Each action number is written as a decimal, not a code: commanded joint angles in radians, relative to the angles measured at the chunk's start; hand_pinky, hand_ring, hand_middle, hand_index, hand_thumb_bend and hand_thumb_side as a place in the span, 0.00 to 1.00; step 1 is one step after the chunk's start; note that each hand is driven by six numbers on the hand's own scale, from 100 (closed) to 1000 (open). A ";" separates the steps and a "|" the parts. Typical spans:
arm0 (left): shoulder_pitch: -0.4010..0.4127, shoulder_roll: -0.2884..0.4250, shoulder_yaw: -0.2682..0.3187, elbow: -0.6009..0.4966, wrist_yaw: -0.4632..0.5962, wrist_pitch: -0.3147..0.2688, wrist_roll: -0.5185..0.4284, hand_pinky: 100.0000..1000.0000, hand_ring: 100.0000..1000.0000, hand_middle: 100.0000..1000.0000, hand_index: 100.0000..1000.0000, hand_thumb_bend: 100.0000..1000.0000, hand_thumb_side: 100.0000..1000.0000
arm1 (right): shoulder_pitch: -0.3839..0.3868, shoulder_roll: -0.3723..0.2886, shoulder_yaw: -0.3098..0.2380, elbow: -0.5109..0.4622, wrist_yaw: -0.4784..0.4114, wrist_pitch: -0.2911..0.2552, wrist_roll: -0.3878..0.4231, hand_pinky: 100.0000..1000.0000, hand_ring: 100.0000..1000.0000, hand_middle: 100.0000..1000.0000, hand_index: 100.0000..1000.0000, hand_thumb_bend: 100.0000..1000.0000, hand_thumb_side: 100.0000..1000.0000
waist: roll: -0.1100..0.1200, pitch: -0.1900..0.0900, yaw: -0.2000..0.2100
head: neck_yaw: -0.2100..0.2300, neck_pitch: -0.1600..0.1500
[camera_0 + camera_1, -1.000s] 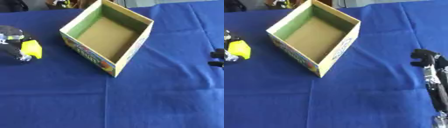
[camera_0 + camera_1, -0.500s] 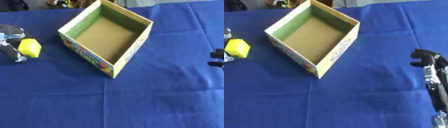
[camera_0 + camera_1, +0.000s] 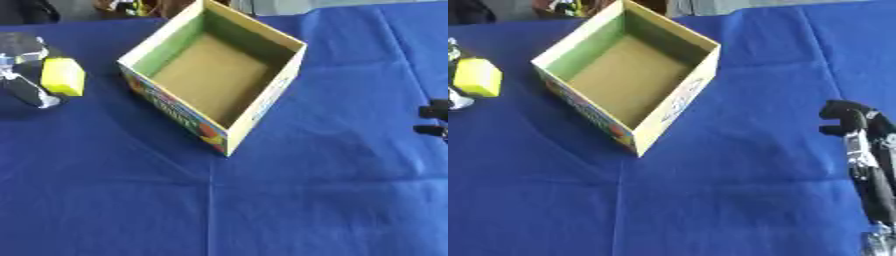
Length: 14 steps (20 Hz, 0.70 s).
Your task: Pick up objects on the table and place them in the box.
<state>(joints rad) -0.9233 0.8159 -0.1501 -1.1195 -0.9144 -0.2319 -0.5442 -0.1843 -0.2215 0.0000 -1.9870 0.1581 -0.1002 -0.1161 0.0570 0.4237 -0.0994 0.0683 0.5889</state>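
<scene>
right hand [image 3: 859, 135] at 3 o'clock edge, fingers up and relaxed, holding nothing | blue desk [image 3: 262, 210] | box [image 3: 214, 75] open and empty, centre toward 12 o'clock | left hand [image 3: 26, 75] at 9 o'clock, fingers pinching yellow block [image 3: 63, 76], left of box, apart from it

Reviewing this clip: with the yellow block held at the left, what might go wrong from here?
Two risks. The left hand holds the yellow block beside the box, not above it; moving across low might clip the near wall and shove the box along the blue cloth. Only part of the block sits between the fingers, so it may slip out before reaching the opening.
</scene>
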 commanded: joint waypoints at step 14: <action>-0.035 0.042 0.026 -0.039 0.151 0.078 -0.155 0.10 0.45 0.57 0.72 0.00 0.40 | 0.003 -0.012 -0.007 -0.013 -0.003 0.014 -0.002 0.65 0.77 0.58 0.73 0.00 0.79 | 0.009 -0.051 0.009 | -0.006 0.018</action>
<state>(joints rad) -0.9354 0.8136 -0.1432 -1.1442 -0.7786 -0.1582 -0.6796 -0.1783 -0.2217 -0.0005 -1.9870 0.1566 -0.0890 -0.1170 0.0664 0.4012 -0.0912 0.0626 0.6046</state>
